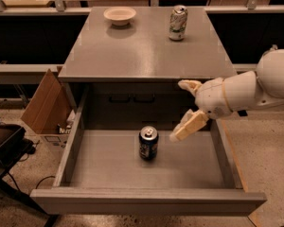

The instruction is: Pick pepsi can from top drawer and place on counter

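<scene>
one pepsi can standing upright on floor of top drawer, near middle. drawer sitting pulled out below counter. gripper hovering over drawer's right part, just right of can and higher, not touching it; jaws gaping wide, holding nothing. pale can and bowl resting near counter's far edge. cardboard box leaning left of drawer.

- The top drawer is seen standing open.
- The pepsi can is seen upright near the middle of the drawer floor.
- The gripper is held over the drawer's right part, fingers spread wide, clear of the can.
- Behind the drawer, a pale can and a bowl are set on the counter.
- A cardboard box is leaned just left of the drawer.
</scene>
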